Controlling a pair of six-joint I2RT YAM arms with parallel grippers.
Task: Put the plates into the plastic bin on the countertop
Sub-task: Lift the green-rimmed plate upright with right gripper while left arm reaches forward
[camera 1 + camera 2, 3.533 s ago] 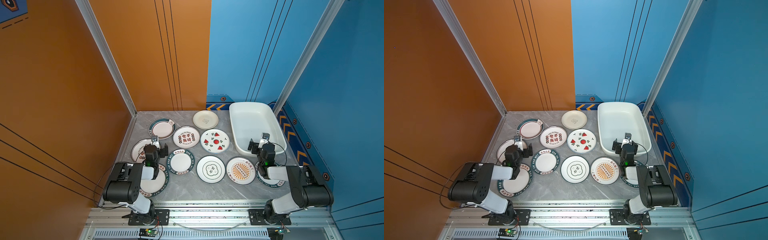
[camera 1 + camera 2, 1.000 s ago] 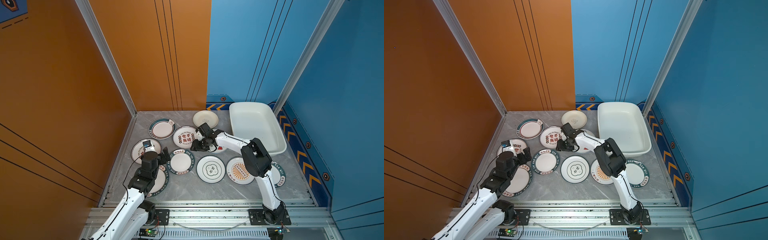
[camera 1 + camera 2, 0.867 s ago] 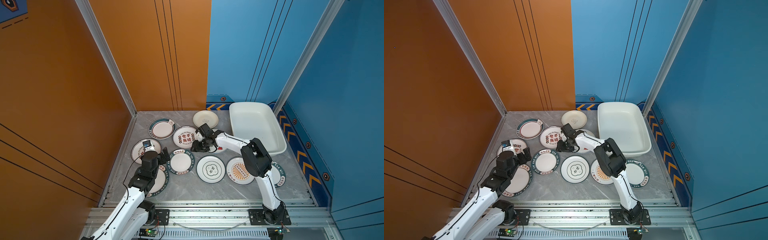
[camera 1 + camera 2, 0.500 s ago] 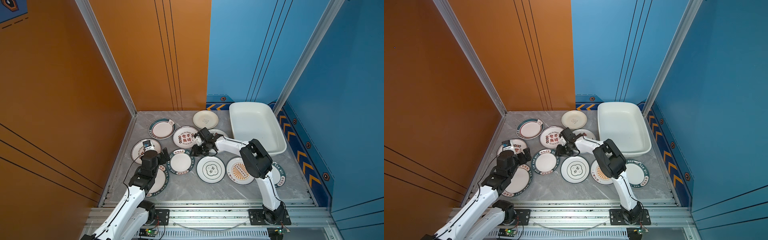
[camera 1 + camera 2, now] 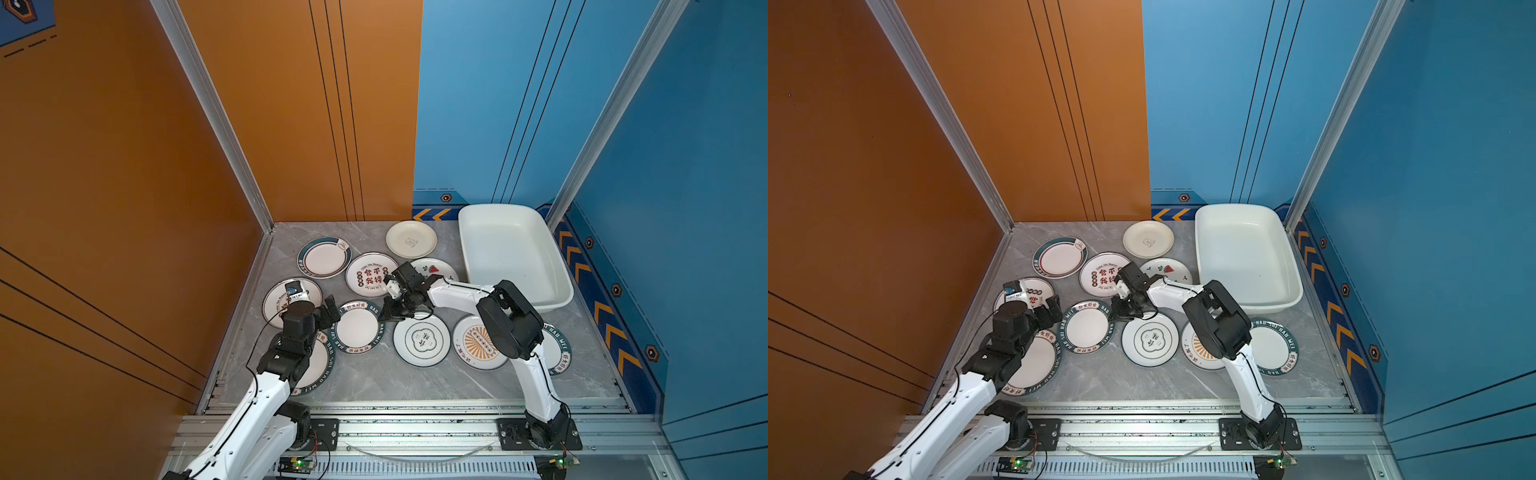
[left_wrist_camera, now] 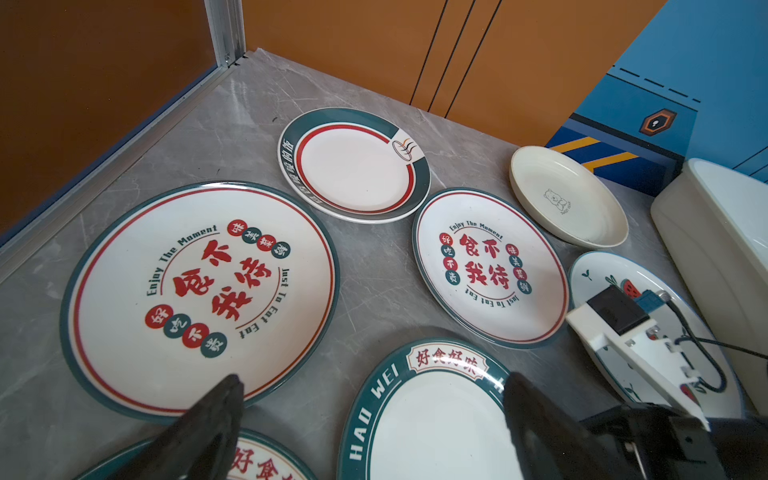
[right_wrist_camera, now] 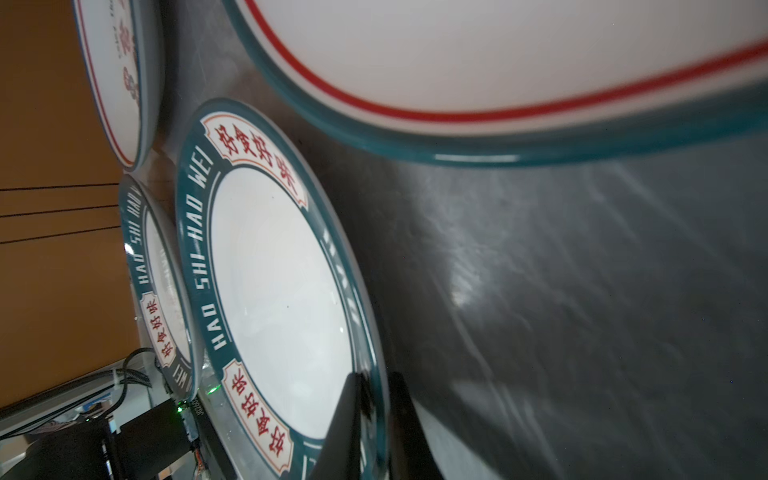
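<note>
My right tool [image 7: 374, 384] reaches across the middle and is closed on the rim of the green-rimmed plate [image 5: 358, 328], which lies on the grey surface [image 5: 374, 378]. My left tool [image 6: 372, 386] hangs with its jaws wide apart near the opposite edge of the same plate, holding nothing. The white plastic bin [image 5: 511, 257] stands at the back right corner, well apart from this plate.

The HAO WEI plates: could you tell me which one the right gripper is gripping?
The middle HAO WEI plate: the right gripper pinches its rim. The left plate and right plate lie ungripped.
</note>
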